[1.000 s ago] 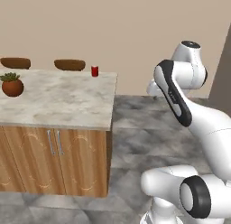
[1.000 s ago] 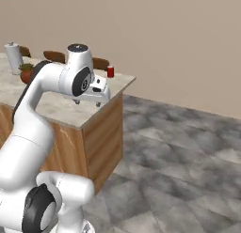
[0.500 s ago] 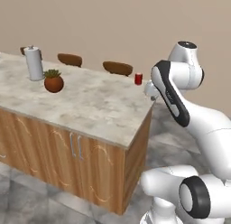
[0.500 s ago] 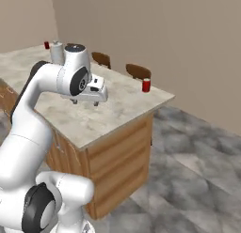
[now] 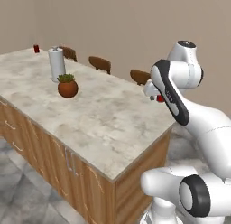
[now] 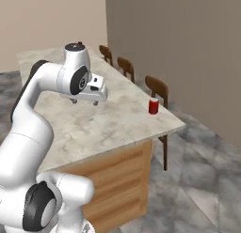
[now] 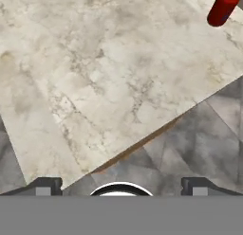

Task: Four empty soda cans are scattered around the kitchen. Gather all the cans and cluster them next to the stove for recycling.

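Cans are what the job is about, and as far as these views show, none has been gathered yet. One red can point(image 6: 153, 106) stands upright on the marble island counter point(image 6: 94, 124), near the corner at the far edge and just in front of a wooden chair point(image 6: 157, 88). From the left side only a sliver of it peeks out beside the arm; from the hand camera it sits at the top right corner. A second small red can point(image 5: 36, 48) stands at the far end of the same counter, well apart from the first, beyond a tall grey-white cylinder point(image 5: 56, 64) and a potted plant point(image 5: 67, 86).

The gripper point(image 6: 84, 101) hangs above the counter, some way short of the near can, with its fingers spread wide and nothing between them. In the hand view the two tips point(image 7: 43, 186) frame the counter edge and grey floor, not the can.

My reading is that the work is at its start: the hand needs to be brought over the near can, lowered and closed on it. The stove is not in these pictures, so carrying to it is all left to do, and I cannot tell where the other two cans are.
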You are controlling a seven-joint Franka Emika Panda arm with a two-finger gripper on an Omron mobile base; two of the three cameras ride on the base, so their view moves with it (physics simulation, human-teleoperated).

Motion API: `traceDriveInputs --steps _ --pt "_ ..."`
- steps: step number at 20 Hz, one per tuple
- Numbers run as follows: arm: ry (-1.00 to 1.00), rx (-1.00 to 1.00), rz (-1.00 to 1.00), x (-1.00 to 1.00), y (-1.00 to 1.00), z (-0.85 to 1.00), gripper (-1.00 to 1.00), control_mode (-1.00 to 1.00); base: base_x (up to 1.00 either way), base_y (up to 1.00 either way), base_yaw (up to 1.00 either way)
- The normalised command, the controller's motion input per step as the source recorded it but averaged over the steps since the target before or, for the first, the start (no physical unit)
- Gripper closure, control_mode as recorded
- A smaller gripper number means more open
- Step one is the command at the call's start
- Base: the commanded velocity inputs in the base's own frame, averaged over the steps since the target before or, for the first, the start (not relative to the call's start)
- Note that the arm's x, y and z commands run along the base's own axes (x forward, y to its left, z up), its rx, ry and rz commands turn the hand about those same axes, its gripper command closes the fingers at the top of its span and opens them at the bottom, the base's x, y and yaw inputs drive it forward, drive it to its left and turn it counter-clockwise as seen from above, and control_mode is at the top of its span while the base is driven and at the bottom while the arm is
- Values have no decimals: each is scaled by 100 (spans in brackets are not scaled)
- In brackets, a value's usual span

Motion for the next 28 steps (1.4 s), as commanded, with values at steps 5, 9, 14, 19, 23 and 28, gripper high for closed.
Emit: traceDriveInputs --steps 5,9,14,19,23,28 --pt "0 0 0 0 0 0 -100 100 23 -100 40" --pt "0 0 0 0 0 0 -100 100 0 -100 36" --pt "0 0 0 0 0 0 -100 100 1 -86 32" --pt "0 0 0 0 0 0 -100 100 14 -59 26" --pt "0 0 0 0 0 0 -100 100 19 -45 28" --pt "0 0 0 0 0 0 -100 100 29 -55 31"
